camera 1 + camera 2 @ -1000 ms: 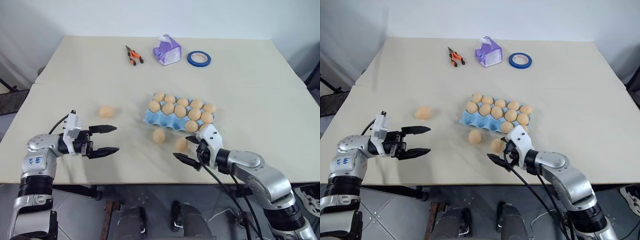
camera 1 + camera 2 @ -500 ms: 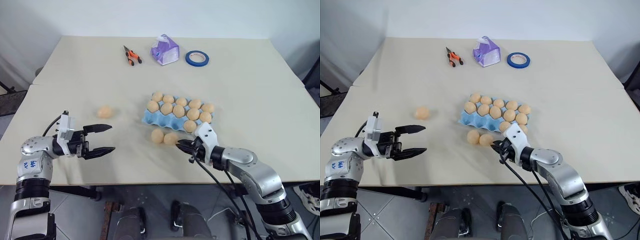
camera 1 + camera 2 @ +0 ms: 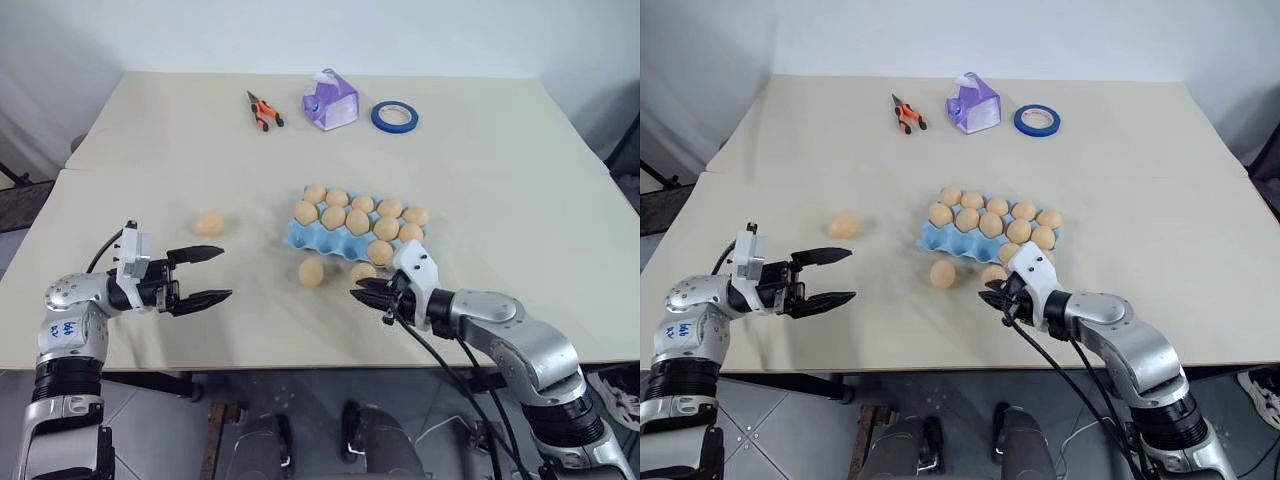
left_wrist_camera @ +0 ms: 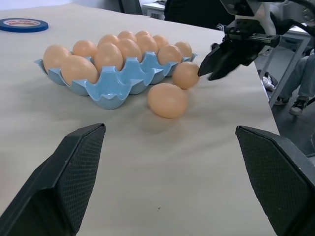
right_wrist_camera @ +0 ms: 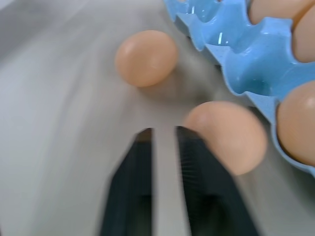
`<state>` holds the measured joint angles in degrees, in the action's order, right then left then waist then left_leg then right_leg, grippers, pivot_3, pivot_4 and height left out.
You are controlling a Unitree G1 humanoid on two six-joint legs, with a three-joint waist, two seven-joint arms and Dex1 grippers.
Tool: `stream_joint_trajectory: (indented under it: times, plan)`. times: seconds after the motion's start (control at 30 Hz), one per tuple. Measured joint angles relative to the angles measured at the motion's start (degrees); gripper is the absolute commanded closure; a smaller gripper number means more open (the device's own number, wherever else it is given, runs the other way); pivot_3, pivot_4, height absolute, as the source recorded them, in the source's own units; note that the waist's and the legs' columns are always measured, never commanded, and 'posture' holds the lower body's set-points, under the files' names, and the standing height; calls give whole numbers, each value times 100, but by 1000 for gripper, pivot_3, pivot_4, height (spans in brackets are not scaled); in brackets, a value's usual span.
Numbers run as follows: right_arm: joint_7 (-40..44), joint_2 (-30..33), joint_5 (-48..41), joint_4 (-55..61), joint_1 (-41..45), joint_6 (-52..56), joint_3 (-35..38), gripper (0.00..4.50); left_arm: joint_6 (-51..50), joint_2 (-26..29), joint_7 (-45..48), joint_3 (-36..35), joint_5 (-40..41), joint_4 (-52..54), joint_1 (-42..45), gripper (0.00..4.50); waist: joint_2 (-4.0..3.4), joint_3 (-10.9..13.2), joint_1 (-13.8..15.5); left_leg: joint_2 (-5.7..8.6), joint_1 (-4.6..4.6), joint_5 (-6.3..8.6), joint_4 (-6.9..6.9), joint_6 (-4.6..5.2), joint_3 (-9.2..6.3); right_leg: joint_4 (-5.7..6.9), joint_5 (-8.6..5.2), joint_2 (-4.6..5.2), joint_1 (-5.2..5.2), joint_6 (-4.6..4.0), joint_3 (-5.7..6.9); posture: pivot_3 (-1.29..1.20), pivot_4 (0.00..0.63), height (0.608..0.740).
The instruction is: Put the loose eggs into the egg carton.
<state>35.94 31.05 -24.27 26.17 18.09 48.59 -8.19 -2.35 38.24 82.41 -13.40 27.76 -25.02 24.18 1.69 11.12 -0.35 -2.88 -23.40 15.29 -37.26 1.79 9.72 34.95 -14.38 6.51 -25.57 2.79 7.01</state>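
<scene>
Egg carton [image 3: 345,243], light blue, mid-table, mostly filled; three loose eggs left: one [image 3: 210,223] far left, one [image 3: 312,271] and another [image 3: 362,272] just before it; left gripper [image 3: 200,275] fingers spread, empty; right gripper [image 3: 362,291] fingers narrowly parted, holding nothing.

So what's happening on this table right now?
A two-armed robot is loading eggs into a light blue egg carton, which is nearly full. Three loose eggs lie on the table: one far off on the robot's left and two in front of the carton. The right gripper sits beside the nearer one, its fingers almost together with nothing between them. The left gripper hovers open and empty.
</scene>
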Motion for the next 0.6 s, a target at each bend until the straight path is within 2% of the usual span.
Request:
stream_joint_trajectory:
  times: [0.23,0.43,0.6]
  plan:
    - [88,371,-165,316,-164,191,204,100,2,-11,-35,0,12,12,0,0,0,0,10,0,0,1,2,-1,0,-3,0,0,0,0,0,0,150,740]
    - [76,577,-226,454,-356,368,246,16,3,-25,-35,0,17,15,2,0,0,0,3,-1,0,1,3,-1,1,-4,0,-1,0,0,0,0,150,740]
    - [-109,328,1,92,-310,155,175,16,3,-39,-36,0,18,19,6,0,0,0,4,-1,0,1,3,-2,1,-4,0,-1,0,0,1,0,150,740]
